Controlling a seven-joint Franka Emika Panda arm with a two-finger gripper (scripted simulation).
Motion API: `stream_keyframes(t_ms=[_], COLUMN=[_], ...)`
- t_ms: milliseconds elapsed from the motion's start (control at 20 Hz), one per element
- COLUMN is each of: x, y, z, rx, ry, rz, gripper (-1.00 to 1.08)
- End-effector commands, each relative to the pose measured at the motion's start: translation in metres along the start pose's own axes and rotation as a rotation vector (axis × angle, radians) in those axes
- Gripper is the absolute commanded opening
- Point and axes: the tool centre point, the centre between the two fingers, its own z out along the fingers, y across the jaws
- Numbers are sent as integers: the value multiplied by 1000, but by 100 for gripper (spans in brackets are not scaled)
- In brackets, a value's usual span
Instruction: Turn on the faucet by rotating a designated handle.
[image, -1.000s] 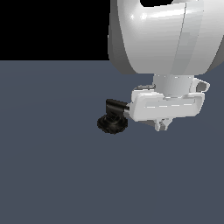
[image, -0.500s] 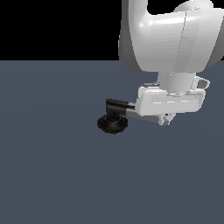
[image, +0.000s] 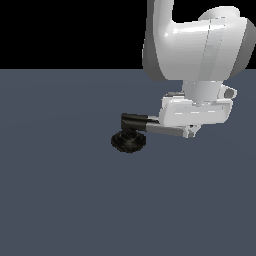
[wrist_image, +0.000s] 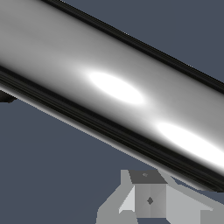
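- Chrome filled most of the wrist view: the handle (wrist_image: 118, 87) was seen as a bright cylinder crossing the frame on a slant, with one grey fingertip (wrist_image: 148, 197) shown close beside it.
- Contact between that fingertip and the bar could not be confirmed, and the second finger was not shown; whether the gripper (image: 189, 132) was spread or pressed together could not be told.
- In the exterior view, the gripper was placed at the free end of the handle (image: 165, 131), which was laid nearly level, its long axis running from the black elbow toward the exterior view's right.
- Beyond the gripper, toward the exterior view's left, the faucet (image: 129, 141) was set on its ridged black base on the dark grey floor (image: 60, 200).
- A sideways push across the bar's axis, near its free end, was judged to be what the rotation required.
- No containers were shown.
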Motion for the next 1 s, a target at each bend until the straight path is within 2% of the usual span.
stream_keyframes(t_ms=[0, 950], x=[15, 60], y=[-1, 41], z=[-1, -3], rx=[-2, -5], ry=[8, 11], rz=[-18, -12], gripper=[-100, -100])
